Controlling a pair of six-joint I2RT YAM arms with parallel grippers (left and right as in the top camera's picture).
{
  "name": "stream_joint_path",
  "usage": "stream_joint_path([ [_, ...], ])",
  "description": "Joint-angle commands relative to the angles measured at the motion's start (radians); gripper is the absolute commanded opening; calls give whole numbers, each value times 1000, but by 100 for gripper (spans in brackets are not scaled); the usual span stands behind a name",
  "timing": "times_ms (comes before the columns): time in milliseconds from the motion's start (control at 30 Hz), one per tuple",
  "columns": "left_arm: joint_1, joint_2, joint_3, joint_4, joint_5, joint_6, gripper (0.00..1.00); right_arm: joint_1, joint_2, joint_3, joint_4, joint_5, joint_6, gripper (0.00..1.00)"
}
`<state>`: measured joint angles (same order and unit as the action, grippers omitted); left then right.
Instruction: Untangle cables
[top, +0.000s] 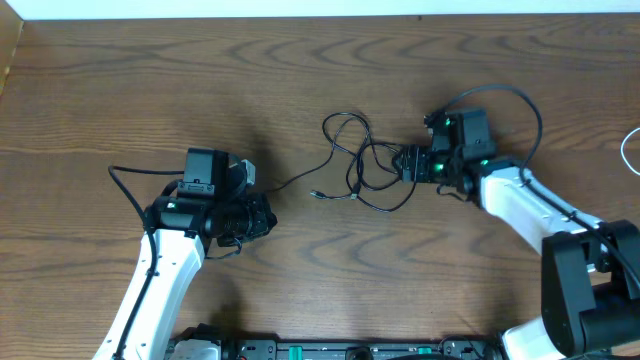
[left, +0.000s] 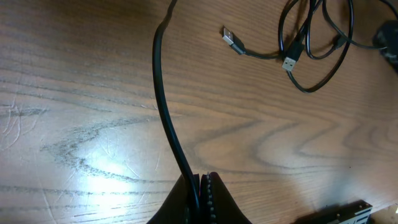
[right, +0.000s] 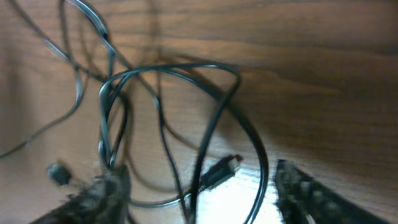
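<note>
Two pincers: the left gripper (left: 202, 179) is clenched on one black cord (left: 163, 106). The right gripper (right: 198, 177) stands released, its fingers (right: 99, 190) either side of the cables (top: 360, 165), which lie in loose loops mid-table (top: 300, 80), with plug ends (left: 233, 39) beside them.

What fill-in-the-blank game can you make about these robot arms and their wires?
1. The tangled cables are all colored ____.
2. The left gripper pinches one black ____.
3. The right gripper has its fingers ____.
4. The table is made of ____.
Missing words: black; cable; open; wood.
</note>
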<state>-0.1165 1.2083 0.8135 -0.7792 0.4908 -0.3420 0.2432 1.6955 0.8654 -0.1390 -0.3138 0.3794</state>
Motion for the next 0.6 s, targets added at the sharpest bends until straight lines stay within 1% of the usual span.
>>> stream_joint_path([
  [0, 2, 2, 8, -2, -6, 9, 7, 20, 6, -34, 66, 87, 153, 36],
  [33, 2, 2, 8, -2, -6, 9, 7, 24, 6, -35, 85, 51, 159, 12],
  [67, 2, 2, 8, -2, -6, 9, 7, 26, 6, -35, 97, 18, 158, 3],
  [100, 2, 2, 8, -2, -6, 9, 7, 26, 6, -35, 139, -117, 137, 1],
  [200, 2, 2, 8, -2, -6, 9, 7, 26, 6, -35, 249, -455, -29, 1],
  [300, 2, 2, 8, -2, -6, 9, 8, 26, 6, -35, 300, -663, -110, 1],
  [400, 2, 2, 8, -2, -6, 9, 7, 26, 6, -35, 303, -730, -142, 1],
  [500, 2, 2, 8, -2, -6, 9, 7, 26, 6, -35, 304, -772, -143, 1],
  [567, 2, 2, 8, -2, -6, 9, 7, 27, 6, -35, 311, -841, -163, 1],
])
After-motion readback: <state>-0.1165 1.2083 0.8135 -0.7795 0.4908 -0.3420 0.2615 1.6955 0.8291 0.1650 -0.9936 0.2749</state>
